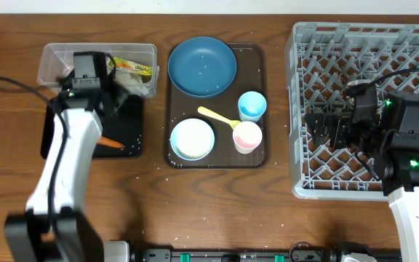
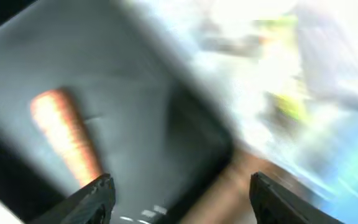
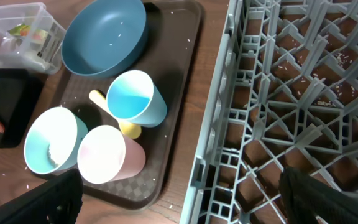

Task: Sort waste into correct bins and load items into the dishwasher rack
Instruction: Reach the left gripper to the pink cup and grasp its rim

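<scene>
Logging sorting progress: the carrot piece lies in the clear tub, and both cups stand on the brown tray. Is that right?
No. The carrot piece lies in the black tray, not the clear tub, as the overhead view shows. The light-blue cup and pink cup do stand on the brown tray.

Tub [image 1: 53,62] upper left, wrapper [image 1: 133,68] inside. Shallow tray [image 1: 133,124] directly below it, carrot piece [image 1: 111,143] in it. Serving tray [image 1: 184,108] at centre: large bowl [image 1: 202,65] top, small bowl [image 1: 192,138] lower left, upper cup [image 1: 252,105] and lower cup [image 1: 246,136] right, spoon [image 1: 217,116] between. Rack [image 1: 297,109] far right.
</scene>
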Motion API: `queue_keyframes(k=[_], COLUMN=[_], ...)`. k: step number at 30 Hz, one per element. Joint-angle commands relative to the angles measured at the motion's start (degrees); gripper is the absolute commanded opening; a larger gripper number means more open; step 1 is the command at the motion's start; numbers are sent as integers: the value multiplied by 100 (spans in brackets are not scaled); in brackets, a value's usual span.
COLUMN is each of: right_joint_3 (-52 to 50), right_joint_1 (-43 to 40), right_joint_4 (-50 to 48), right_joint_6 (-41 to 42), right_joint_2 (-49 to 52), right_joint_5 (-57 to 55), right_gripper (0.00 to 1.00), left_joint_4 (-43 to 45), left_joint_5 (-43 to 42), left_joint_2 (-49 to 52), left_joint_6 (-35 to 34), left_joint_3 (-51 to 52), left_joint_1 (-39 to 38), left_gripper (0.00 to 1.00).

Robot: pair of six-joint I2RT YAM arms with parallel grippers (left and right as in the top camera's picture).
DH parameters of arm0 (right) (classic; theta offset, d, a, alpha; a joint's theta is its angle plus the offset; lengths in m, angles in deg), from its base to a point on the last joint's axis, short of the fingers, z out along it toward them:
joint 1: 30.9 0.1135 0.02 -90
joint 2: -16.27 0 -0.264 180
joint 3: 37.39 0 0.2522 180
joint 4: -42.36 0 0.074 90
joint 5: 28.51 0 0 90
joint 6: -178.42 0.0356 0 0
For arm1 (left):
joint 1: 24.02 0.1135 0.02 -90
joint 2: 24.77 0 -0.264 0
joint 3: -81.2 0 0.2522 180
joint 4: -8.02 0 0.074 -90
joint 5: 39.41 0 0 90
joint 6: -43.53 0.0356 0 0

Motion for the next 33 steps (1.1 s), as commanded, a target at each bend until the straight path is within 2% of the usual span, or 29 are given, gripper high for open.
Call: queue_keyframes(k=[1, 7, 17, 28, 33], right_joint_3=[111, 111, 111, 111, 111], right_joint_1=[-26, -26, -26, -26, -26], right_joint_4=[-55, -85, -87, -55, -39], right_joint_6=[66, 66, 70, 131, 131], right_joint_2=[-4, -4, -4, -4, -4], right_joint_5=[26, 26, 28, 28, 26], right_gripper=[99, 99, 98, 99, 99], left_joint_4=[140, 192, 452, 597, 599], left_joint_5=[-994, -1073, -1071, -1071, -1038], left_joint_2=[-323, -243, 280, 1187, 1388], left_joint_6=[1563, 1967, 2000, 1794, 1617], left_joint_3=[-127, -127, -127, -127, -127], left_joint_1=[-487, -1574, -3379, -4129, -4157], left_gripper=[72, 73, 75, 75, 62])
